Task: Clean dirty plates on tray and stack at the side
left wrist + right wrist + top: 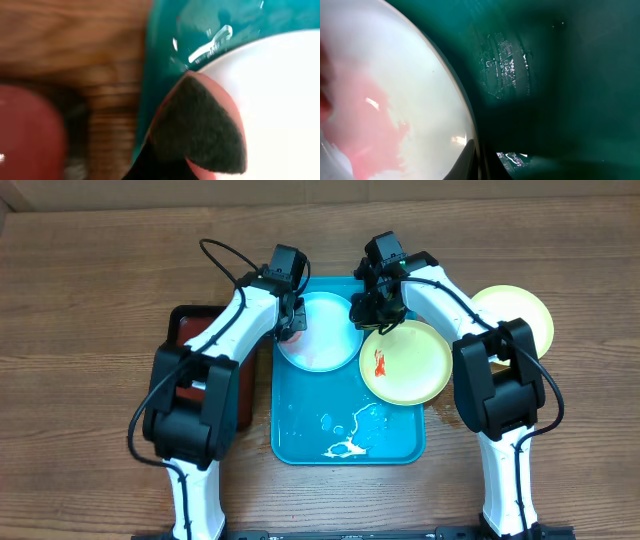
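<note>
The white plate with a light-blue rim (322, 332) lies at the back of the turquoise tray (300, 430). My left gripper (289, 330) is shut on a pink sponge with a dark scouring pad (200, 130), pressed on the plate's left edge (280, 100). My right gripper (366, 310) grips the plate's right rim; in the right wrist view its fingers (479, 161) straddle the rim, and the plate (420, 85) shows a pale pink smear. A cream plate with a red smear (405, 362) overlaps the tray's right edge. Another cream plate (515, 315) lies on the table to the right.
A dark red-brown tray (200, 330) sits to the left of the turquoise tray, also in the left wrist view (30, 135). Water and white foam (345, 445) lie on the tray's front. Wet streaks show on the tray floor (505, 65).
</note>
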`<state>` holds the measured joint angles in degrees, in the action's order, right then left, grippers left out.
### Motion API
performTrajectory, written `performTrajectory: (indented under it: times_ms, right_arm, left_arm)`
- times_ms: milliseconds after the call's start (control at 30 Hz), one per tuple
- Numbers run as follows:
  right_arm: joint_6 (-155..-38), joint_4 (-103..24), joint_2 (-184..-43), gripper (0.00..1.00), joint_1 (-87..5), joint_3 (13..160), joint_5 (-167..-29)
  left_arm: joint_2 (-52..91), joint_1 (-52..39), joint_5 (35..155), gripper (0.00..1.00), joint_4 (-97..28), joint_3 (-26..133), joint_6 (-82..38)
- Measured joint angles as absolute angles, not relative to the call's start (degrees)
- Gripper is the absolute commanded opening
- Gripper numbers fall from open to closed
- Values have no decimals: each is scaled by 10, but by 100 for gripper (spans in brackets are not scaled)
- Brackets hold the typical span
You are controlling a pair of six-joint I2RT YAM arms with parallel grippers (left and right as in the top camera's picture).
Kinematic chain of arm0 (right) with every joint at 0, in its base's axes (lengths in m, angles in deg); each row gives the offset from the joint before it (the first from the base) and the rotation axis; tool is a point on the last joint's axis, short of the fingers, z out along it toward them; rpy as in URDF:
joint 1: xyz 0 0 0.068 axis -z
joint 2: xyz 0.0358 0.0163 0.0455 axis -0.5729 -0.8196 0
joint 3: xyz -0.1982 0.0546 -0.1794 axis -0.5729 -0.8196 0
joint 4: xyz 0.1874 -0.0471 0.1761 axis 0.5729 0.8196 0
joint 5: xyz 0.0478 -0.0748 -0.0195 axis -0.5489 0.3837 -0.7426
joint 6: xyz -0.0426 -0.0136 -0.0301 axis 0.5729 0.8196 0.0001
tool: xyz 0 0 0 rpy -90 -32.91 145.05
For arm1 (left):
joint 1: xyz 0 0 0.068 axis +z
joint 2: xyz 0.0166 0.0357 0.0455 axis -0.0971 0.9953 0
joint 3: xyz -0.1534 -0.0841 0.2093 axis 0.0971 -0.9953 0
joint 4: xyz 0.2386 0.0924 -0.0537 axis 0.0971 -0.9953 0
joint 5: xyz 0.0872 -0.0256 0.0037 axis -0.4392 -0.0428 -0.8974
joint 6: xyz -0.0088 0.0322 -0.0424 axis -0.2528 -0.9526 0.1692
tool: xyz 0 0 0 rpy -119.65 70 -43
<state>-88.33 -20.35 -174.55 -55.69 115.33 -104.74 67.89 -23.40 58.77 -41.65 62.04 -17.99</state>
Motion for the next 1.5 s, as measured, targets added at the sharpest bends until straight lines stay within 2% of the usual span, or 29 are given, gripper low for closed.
performTrajectory:
  times_ms: [267,500,800,1033,1300,1500]
  right_arm:
    - [-877,-188,-1745,4,-556,1173,-1013]
    - [-827,-163,-1709,4,-565,1191,-934]
    - [-729,-188,-1628,4,-686,1210,-589]
    - [-604,-252,-1628,4,-777,1210,-364]
    - [-468,-342,-1628,4,-819,1210,-206]
    - [-402,-360,-1628,4,-829,1210,-155]
  left_arm:
    - [568,-219,528,4,-419,621,-180]
    - [523,-189,522,4,-482,625,-180]
    - [523,-96,520,4,-574,625,-179]
    - [523,-69,526,4,-591,625,-180]
    - [523,-69,531,4,-596,625,-180]
    - [523,-69,533,4,-597,625,-180]
